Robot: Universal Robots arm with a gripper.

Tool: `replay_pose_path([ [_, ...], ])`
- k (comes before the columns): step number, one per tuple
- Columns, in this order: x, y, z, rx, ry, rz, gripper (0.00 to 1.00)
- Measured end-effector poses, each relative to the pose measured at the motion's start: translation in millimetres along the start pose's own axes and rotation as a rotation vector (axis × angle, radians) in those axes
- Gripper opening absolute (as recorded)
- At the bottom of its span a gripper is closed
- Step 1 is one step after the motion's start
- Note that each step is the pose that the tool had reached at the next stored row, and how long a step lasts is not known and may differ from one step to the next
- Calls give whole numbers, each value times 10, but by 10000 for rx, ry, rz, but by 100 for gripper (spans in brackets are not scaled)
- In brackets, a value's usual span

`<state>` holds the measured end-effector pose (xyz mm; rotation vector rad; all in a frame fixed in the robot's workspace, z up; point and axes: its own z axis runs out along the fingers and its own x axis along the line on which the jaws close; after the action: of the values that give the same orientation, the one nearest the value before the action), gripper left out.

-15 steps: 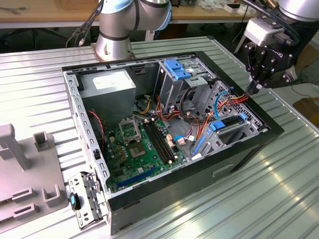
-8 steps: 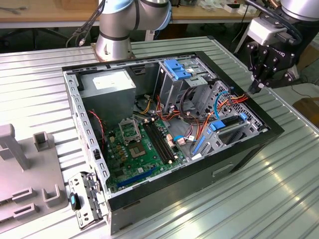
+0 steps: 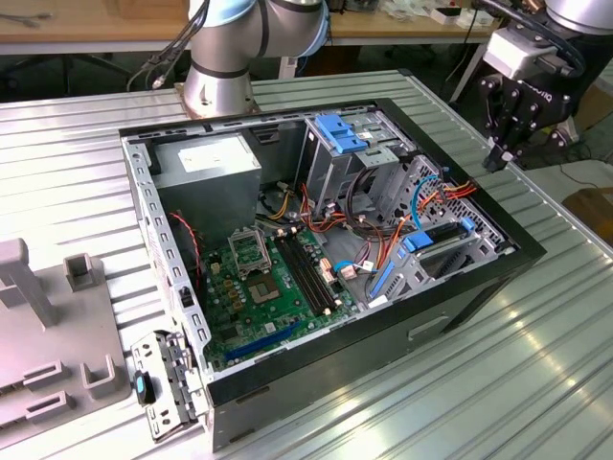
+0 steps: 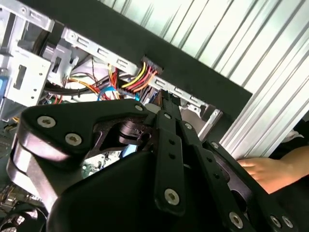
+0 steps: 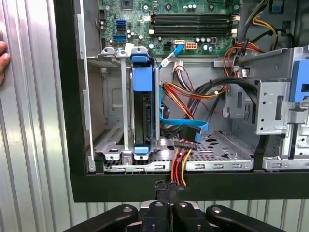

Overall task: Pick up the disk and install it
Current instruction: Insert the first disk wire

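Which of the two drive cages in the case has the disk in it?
The cage at the case edge nearest the pincer; the blue-railed disk sits in one bay. The other cage is topped by a blue bracket.

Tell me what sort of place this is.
Probably a robotics lab or workshop set up for computer assembly: an open computer case sits on a ribbed metal table, the robot arm's base stands next to it, and wooden workbenches stand behind.
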<state>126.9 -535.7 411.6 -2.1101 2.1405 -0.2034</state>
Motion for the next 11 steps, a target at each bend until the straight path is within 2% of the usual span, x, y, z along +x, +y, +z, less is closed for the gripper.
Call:
replay_pose_path([
  [7, -1, -54, 13, 0, -223, -1181, 11],
  [10, -1, -69, 16, 1, -331, -1753, 11],
  [11, -1, -76, 18, 2, -390, -2063, 11],
])
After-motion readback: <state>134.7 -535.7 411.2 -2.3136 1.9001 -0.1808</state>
